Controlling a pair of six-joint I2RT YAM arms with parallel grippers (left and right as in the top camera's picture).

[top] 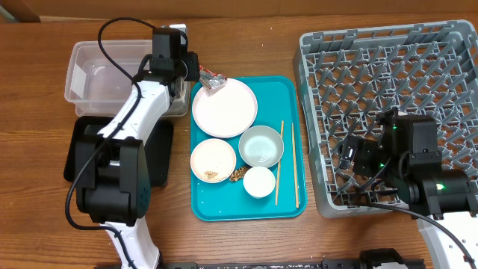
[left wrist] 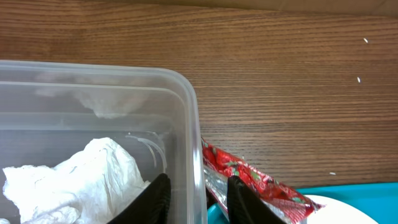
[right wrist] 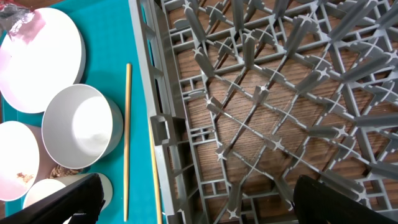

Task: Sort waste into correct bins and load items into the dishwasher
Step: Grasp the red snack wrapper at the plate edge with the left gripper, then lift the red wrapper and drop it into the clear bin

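nearest the robot, the right gripper (right wrist: 202,202) hung over the left edge of the grey dish rack (top: 418,67), its jaws spread wide with nothing between them. beside the rack lay the teal serving tray (top: 224,203). at its near end stood a small white cup (top: 259,181), with brown food scraps (top: 238,175) on the tray floor just left of it. next to those sat a white bowl (top: 213,161) with a few more brown bits inside. a pale bluish bowl (top: 261,146) stood just beyond the cup. two thin wooden chopsticks (top: 278,161) lay lengthwise along the tray's right side, a little apart from each other. left of the teal tray, the shallow black tray (top: 163,157) was mostly covered by the left arm.

farther out, a round white plate (top: 228,112) filled the tray's far end. the red snack wrapper (left wrist: 255,180) rested on its far left rim, reaching toward the clear plastic tub (top: 97,82). the left gripper (left wrist: 199,202) straddled the tub's right wall, its fingers partly apart and clamped on nothing visible; the wrapper lay just beside the outer finger. crumpled white tissue (left wrist: 74,180) sat inside the tub.
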